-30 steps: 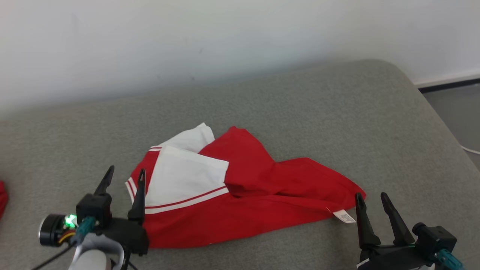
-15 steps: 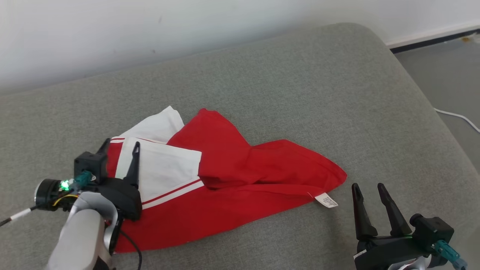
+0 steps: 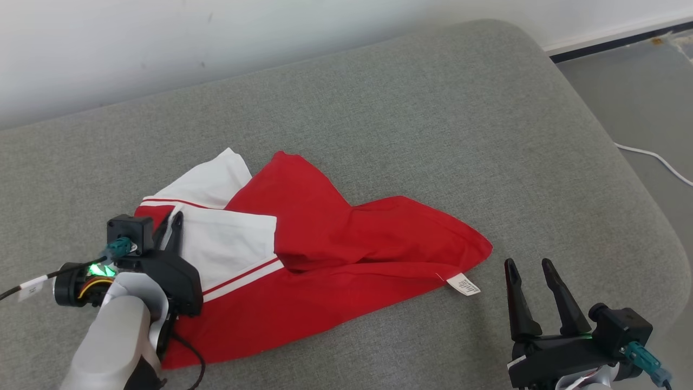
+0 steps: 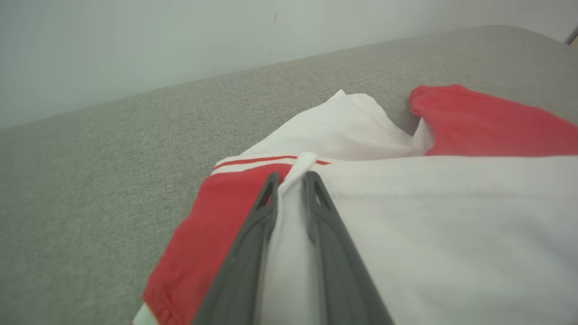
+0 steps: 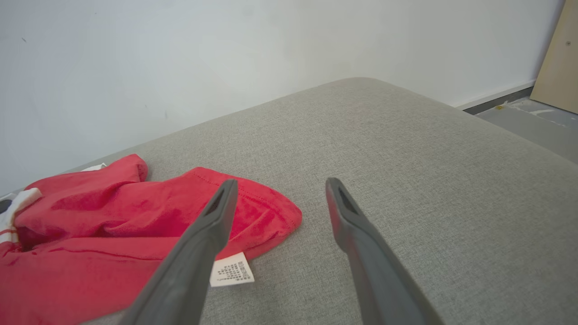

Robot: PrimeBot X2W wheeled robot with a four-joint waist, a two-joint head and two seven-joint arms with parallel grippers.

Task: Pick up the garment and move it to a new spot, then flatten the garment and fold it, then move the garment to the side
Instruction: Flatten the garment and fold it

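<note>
The garment (image 3: 346,249) is red with white panels and thin stripes, lying crumpled on the grey cushion (image 3: 433,119). My left gripper (image 3: 169,225) sits at its left end, jaws closed on a fold of the white panel; the left wrist view shows the white fabric (image 4: 291,198) pinched between the fingers (image 4: 253,234) of the left gripper (image 4: 289,178). My right gripper (image 3: 528,268) is held open above the cushion just right of the garment's red corner and its white label (image 3: 463,284). In the right wrist view the right gripper (image 5: 280,187) has wide-apart fingers with bare cushion between them, beside the garment (image 5: 113,225) and label (image 5: 231,270).
A pale wall (image 3: 216,32) runs behind the cushion. The cushion's right edge drops to a grey floor (image 3: 639,92) with a white cable (image 3: 649,157). A tan board (image 5: 557,58) leans at the far right in the right wrist view.
My left gripper moved forward onto the garment's white panel and closed on a fold of it. The head camera shifted, sliding the whole scene left and up. The right gripper stays open.
</note>
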